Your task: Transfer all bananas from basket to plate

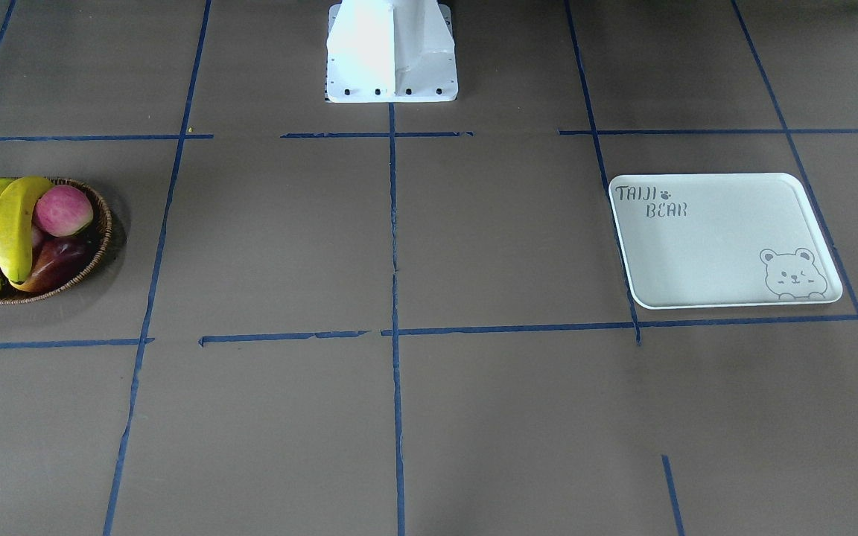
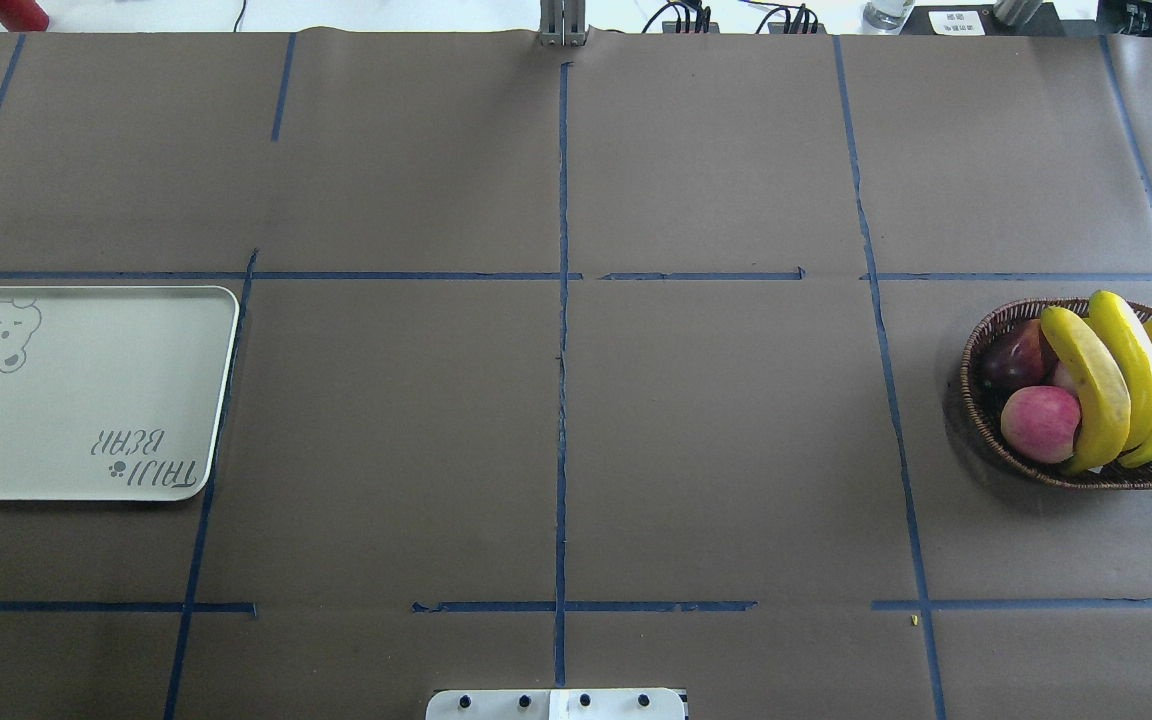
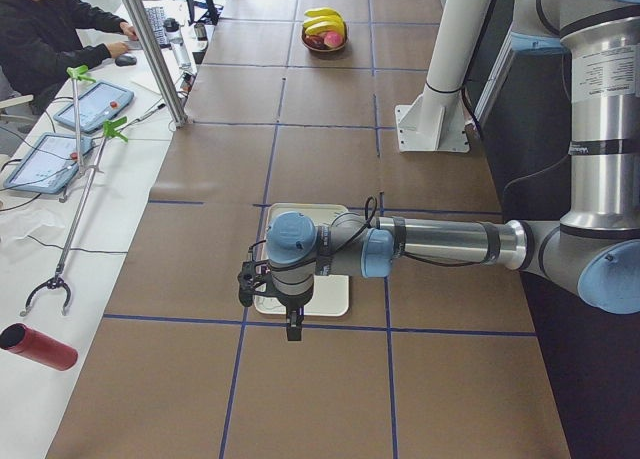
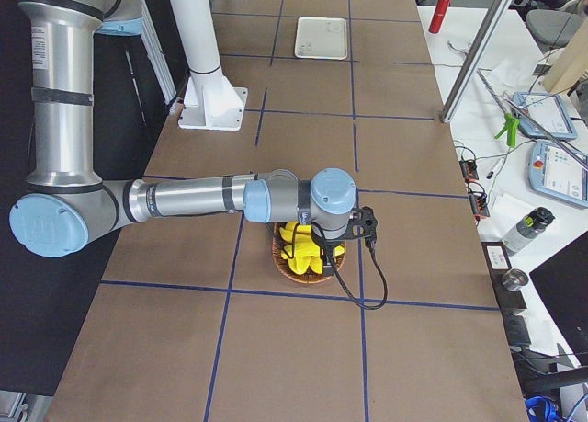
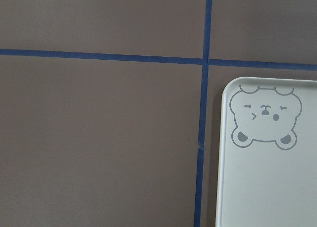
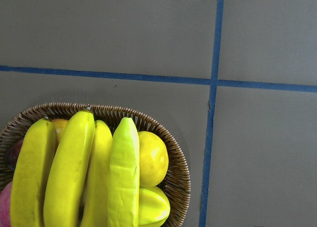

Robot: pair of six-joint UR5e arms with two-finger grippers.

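Several long yellow bananas (image 2: 1116, 380) lie side by side in the round brown wicker basket (image 2: 976, 350) at the table's right end; the right wrist view looks straight down on the bananas (image 6: 74, 172). The off-white plate (image 2: 86, 400) with its bear print lies bare at the left end. My right gripper (image 4: 310, 241) hangs above the basket (image 4: 281, 264), seen only in the exterior right view, so I cannot tell its state. My left gripper (image 3: 293, 324) hovers over the plate (image 3: 330, 299), seen only in the exterior left view, state unclear.
A pink apple (image 2: 1040, 422), a dark red fruit (image 2: 1014, 362) and a round yellow fruit (image 6: 152, 158) share the basket. The white robot pedestal (image 1: 392, 52) stands mid-table. A person (image 3: 40, 29) sits at a side bench with tablets and a red cylinder (image 3: 38, 346).
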